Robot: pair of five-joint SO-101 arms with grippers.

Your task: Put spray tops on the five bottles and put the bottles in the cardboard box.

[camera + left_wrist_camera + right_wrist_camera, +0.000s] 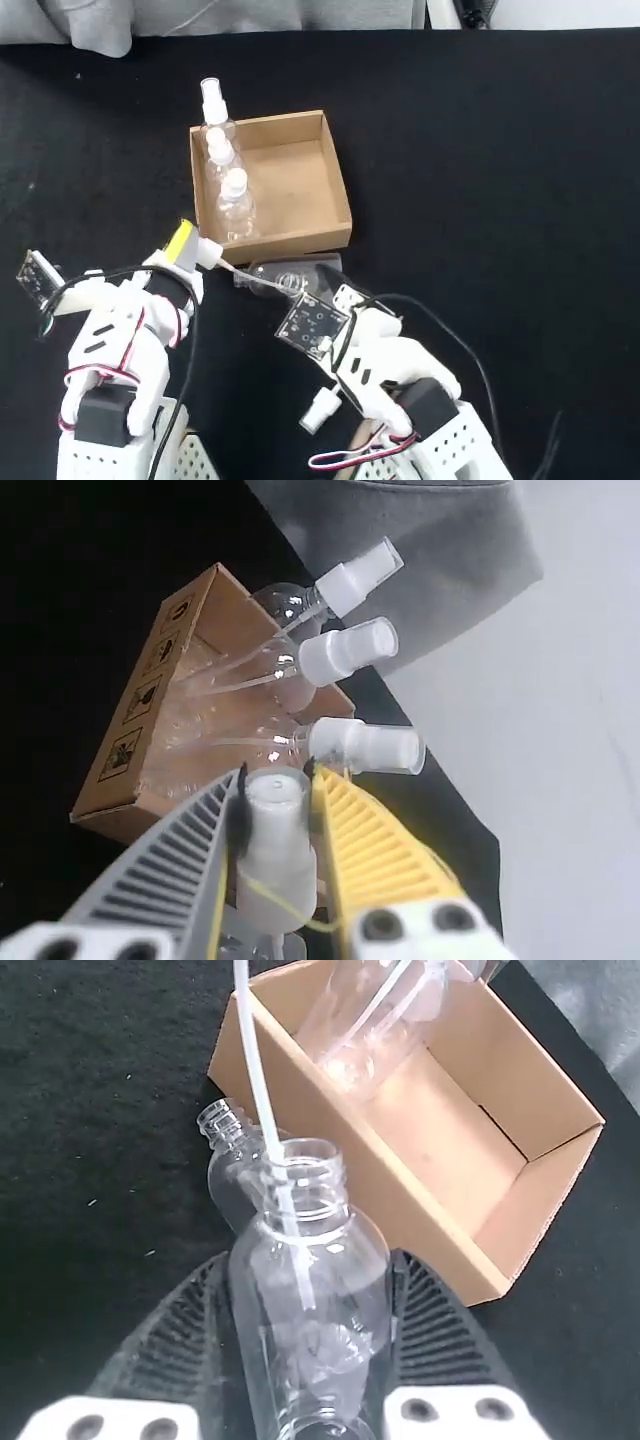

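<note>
on the left, the left claw [276, 785] is closed on a white spray top [272, 850], held just off the near corner of the cardboard box [300, 118]. its thin dip tube [258, 1090] runs across into the open neck of a clear bottle [310, 1310]. between the arms, the box holds three capped bottles [220, 150] in a row along one wall, so three of five look done. to the right, the right claw [310, 1265] grips the clear bottle around its body, close in front of the box. this fourth top is fed in but not yet seated. a fifth, bare bottle [228, 1155] sits just beside the held one, and a spare spray top [321, 408] lies on the table [500, 150] by the right arm. those two are yet to be joined and boxed.
</note>
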